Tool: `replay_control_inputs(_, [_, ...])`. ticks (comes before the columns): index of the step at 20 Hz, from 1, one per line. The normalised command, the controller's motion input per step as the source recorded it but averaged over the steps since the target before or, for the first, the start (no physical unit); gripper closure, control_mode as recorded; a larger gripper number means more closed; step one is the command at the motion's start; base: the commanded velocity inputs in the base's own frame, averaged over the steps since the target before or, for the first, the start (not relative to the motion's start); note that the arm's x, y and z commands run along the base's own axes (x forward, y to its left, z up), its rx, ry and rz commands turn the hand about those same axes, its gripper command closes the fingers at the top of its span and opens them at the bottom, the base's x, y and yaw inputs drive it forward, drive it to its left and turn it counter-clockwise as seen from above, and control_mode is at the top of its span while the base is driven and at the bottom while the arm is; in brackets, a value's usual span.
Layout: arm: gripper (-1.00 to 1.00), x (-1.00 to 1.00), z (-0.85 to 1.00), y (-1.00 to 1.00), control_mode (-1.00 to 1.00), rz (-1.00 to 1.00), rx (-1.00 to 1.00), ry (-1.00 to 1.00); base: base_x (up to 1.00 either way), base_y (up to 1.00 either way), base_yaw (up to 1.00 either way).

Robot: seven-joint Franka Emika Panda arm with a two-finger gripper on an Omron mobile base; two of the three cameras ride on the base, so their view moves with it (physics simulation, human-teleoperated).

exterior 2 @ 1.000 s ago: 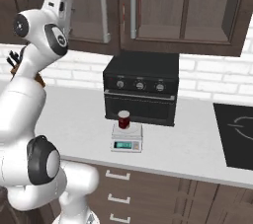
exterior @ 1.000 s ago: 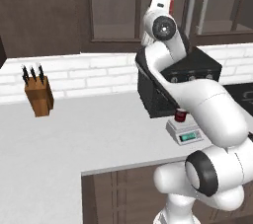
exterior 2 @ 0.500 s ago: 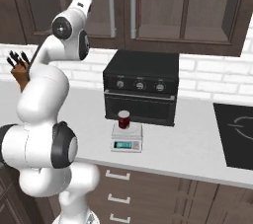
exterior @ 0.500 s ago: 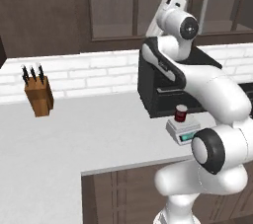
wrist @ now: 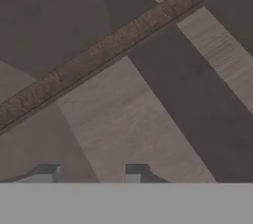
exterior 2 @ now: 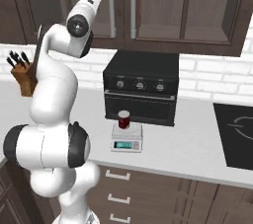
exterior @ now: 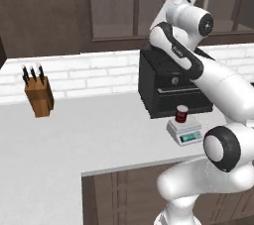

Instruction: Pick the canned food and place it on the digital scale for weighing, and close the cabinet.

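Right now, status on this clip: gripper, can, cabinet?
Gripper shut, holding nothing, raised at the cabinet front. Canned food upright on the digital scale. Cabinet doors look closed. Nothing in the way.

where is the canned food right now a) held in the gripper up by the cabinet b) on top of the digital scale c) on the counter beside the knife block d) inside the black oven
b: the canned food stands upright on the platform of the digital scale, in front of the black oven, apart from the arm.
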Motion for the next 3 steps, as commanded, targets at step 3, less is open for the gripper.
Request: replay_control_inputs(3, [-1.0,0.0,-0.14,-0.71,-1.0,0.01,0.1,0.0,0.0,0.0,0.0])
